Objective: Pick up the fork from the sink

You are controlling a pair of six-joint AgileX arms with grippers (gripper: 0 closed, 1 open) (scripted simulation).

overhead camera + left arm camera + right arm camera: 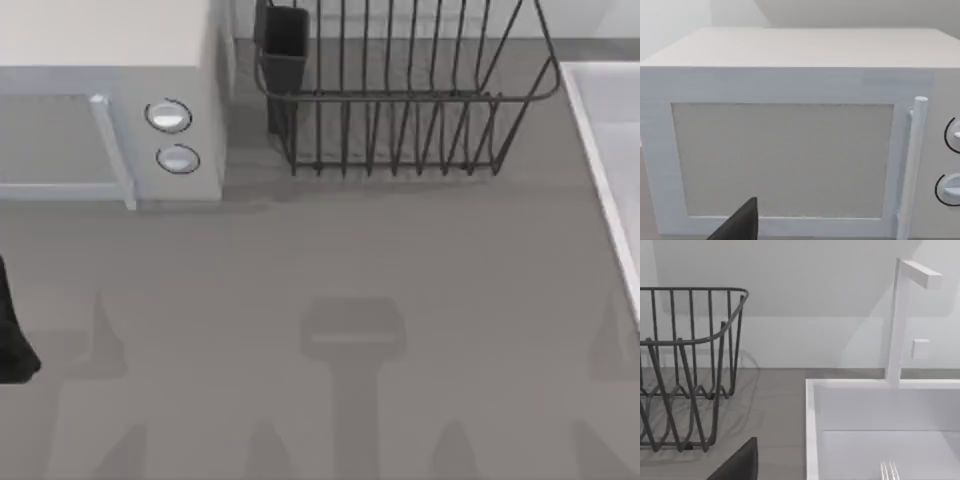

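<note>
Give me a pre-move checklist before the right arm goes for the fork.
1. Fork located: ok, its tines show in the sink.
2. Fork handle and its direction seen: cannot tell, cut off by the picture's edge.
3. Path over the sink rim free: ok, the wire rack stands apart.
4. Faucet noted: ok, upright at the far rim.
5. Right claw open: cannot tell.
6. Left arm out of the way: ok, at the table's left edge.

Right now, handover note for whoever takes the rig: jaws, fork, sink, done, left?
Left arm: parked at the table's left edge, facing the microwave.
Right arm: its wrist view faces the sink and faucet, with the dish rack beside.
Fork: tines visible lying in the basin, untouched.
Sink sits at the table's right edge.
Done: nothing grasped yet.
Left: bring the right gripper over the basin, descend, grip the fork, lift it out.
</note>
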